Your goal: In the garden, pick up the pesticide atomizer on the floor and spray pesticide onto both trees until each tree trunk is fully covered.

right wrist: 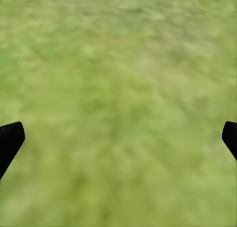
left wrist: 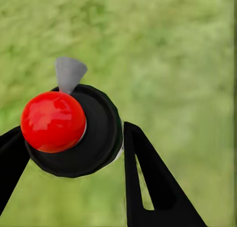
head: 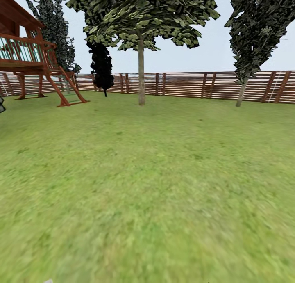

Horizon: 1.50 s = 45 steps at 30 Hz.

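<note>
Sprayer held in left gripper (left wrist: 69,153).
Fingers clamp the sprayer (left wrist: 74,131) from both sides; right gripper (right wrist: 118,138) spread wide over grass (right wrist: 118,64).

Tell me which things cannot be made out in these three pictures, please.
- Black round atomizer top with red ball, left wrist view: the bottle body is hidden beneath its cap.
- Right gripper, right wrist view: only two black fingertips show; the edges cut off the rest.
- Brown wooden play tower, head view: cut off by the left edge.
</note>
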### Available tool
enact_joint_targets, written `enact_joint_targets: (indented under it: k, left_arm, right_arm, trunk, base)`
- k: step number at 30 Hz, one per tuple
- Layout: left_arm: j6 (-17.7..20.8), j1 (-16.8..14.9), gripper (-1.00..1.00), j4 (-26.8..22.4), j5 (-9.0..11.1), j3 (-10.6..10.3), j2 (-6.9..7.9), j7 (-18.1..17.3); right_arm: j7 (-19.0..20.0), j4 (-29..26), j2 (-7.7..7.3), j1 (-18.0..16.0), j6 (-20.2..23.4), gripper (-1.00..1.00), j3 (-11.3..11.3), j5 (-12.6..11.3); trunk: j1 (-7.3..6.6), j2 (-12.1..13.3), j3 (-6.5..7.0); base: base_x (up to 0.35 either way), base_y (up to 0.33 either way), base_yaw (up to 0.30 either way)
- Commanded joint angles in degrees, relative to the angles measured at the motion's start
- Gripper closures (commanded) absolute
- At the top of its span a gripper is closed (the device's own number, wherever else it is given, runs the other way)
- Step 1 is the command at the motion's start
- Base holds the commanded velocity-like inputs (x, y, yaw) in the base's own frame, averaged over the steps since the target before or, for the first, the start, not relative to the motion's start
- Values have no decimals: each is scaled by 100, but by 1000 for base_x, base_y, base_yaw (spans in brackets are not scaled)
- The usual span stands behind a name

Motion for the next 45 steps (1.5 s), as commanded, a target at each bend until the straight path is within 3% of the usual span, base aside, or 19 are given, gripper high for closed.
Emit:
enact_joint_targets:
  k: [1, 45]
  left_arm:
    - [0, 0, 100, 1, -4, 0, 0, -2]
    - [-8, 0, 100, 4, -4, 0, 0, -2]
  right_arm:
    - [0, 0, 0, 0, 0, -100, 0, 0]
    - [0, 0, 0, 0, 0, -100, -1, 0]
  trunk:
    - [0, 0, 0]
    - [0, 0, 0]
  base:
    - [342, 0, 0]
    - [342, 0, 0]
